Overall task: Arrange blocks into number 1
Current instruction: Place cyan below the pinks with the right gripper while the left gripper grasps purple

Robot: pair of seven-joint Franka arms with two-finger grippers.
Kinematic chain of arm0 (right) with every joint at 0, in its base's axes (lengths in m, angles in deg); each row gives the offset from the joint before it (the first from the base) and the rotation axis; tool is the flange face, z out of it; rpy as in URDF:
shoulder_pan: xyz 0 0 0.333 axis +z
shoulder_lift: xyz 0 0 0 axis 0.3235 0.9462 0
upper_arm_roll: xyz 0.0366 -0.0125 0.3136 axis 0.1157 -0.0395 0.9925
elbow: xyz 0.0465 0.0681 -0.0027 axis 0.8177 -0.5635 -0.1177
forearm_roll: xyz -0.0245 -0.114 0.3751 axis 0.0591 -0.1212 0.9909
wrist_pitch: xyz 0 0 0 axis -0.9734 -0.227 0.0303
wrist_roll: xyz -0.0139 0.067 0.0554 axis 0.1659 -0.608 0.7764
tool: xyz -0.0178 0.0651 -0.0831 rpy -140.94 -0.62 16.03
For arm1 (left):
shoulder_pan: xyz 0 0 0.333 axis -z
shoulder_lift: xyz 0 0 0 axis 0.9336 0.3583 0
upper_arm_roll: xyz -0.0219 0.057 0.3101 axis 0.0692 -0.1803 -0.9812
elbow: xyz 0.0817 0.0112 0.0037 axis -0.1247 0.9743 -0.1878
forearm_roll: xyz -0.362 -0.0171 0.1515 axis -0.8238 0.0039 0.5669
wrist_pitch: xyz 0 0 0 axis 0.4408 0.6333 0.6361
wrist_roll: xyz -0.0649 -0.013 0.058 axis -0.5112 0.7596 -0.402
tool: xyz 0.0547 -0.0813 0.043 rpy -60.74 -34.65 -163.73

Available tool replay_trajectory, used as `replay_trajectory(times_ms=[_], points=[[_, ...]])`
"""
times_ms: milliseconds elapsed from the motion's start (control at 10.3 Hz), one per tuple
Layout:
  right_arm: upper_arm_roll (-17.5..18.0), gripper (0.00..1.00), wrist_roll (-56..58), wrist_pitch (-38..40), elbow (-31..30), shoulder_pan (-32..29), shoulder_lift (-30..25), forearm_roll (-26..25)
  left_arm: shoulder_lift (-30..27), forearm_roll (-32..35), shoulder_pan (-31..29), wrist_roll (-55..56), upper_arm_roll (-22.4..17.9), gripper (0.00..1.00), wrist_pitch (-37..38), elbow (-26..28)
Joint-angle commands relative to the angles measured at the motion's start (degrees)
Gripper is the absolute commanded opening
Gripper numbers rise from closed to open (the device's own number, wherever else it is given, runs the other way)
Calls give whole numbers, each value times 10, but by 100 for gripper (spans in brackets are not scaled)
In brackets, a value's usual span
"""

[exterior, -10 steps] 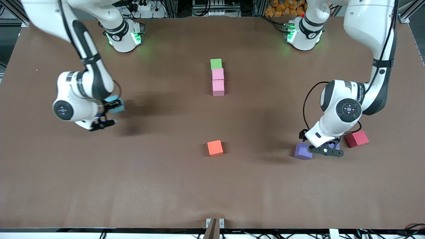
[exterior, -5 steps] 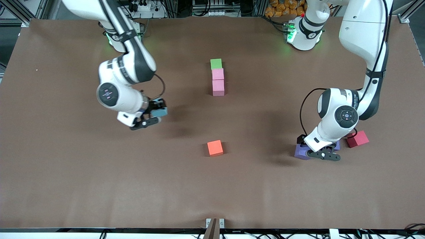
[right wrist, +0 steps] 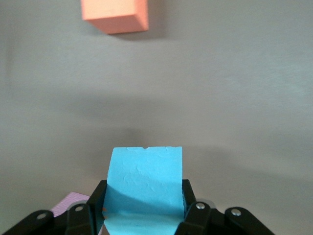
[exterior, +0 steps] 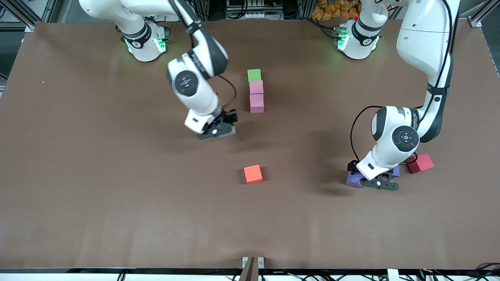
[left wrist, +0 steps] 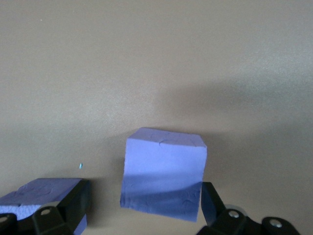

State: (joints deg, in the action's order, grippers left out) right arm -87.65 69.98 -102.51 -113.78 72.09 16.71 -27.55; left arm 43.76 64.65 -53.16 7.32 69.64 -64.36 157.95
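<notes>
A green block [exterior: 254, 75] and two pink blocks [exterior: 256, 87] [exterior: 256, 103] form a touching column at mid-table. My right gripper [exterior: 218, 125] hangs over bare table beside the column's nearer end, shut on the light blue block [right wrist: 145, 178]. The hand hides that block in the front view. My left gripper [exterior: 372, 178] is low at the left arm's end and open. Its fingers [left wrist: 73, 208] are still above and to either side of a purple block [left wrist: 164, 174] [exterior: 352, 178], with a gap on one side. A second purple block [left wrist: 36, 191] lies just outside one finger.
An orange cube [exterior: 252, 173] [right wrist: 116, 14] sits mid-table, nearer the front camera than the column. A red cube [exterior: 420, 163] lies beside the left hand, toward the table's end. A pink block's corner [right wrist: 68, 203] shows beside the right gripper.
The right arm has swung from its end of the table toward the middle column, carrying the light blue block. The left gripper has shifted slightly and come down toward the purple block.
</notes>
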Motion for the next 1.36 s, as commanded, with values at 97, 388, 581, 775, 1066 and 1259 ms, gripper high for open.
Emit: replay_trajectory(times_ms=[97,388,581,775,1066,1259], points=[[-8,63,-68,-13,66,52,69,10,16,-21,4,-15,-4,100,-8,-22],[-8,63,-73,-63,68,81,97,10,31,-35,9,-15,-4,100,-25,-25],[-8,62,-84,-73,71,91,101,11,39,-36,14,-15,-4,100,-33,-25],[-8,62,-86,-74,71,91,101,11,46,-35,19,-15,-4,86,-36,-25],[-8,62,-113,-74,72,99,102,11,46,-36,24,-9,-4,0,-36,-24],[-8,62,-118,-74,75,101,105,11,18,-36,34,-5,-4,0,-30,-6]])
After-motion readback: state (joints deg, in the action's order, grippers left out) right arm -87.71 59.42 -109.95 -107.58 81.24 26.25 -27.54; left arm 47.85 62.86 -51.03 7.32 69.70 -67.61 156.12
